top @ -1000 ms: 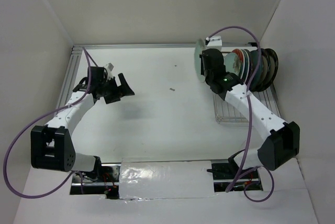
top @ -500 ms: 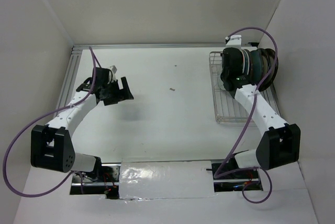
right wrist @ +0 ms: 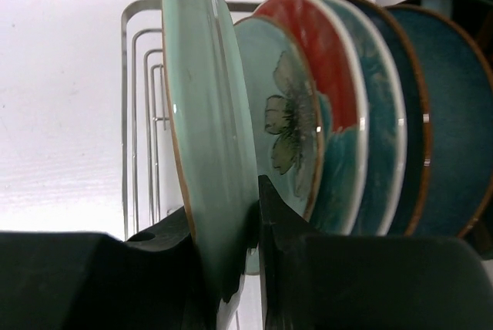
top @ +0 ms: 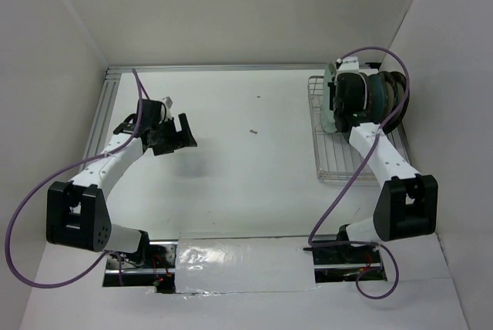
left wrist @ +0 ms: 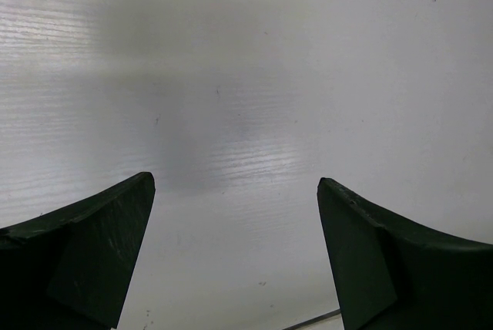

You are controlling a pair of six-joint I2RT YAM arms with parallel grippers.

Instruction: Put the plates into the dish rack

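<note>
**Overhead view:** the right hand (top: 343, 105) sits over the dish rack (top: 343, 164) at the two o'clock corner of the worktop (top: 246, 180); its grip is hidden from this angle.

**Right wrist view:** the fingers stand narrowly apart, pinching the lower rim of a pale mint plate (right wrist: 204, 129). The plate is held on edge, just beside the racked plates (right wrist: 362, 114).

**Left side:** the left hand (top: 181, 136), at nine o'clock, gapes wide and holds nothing above plain white worktop.

**Surroundings:** white panels (top: 231, 6) enclose the scene.

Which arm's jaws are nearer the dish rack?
Right. The right arm grips a mint plate at the dish rack; the left arm, jaws open, is across the table.
</note>
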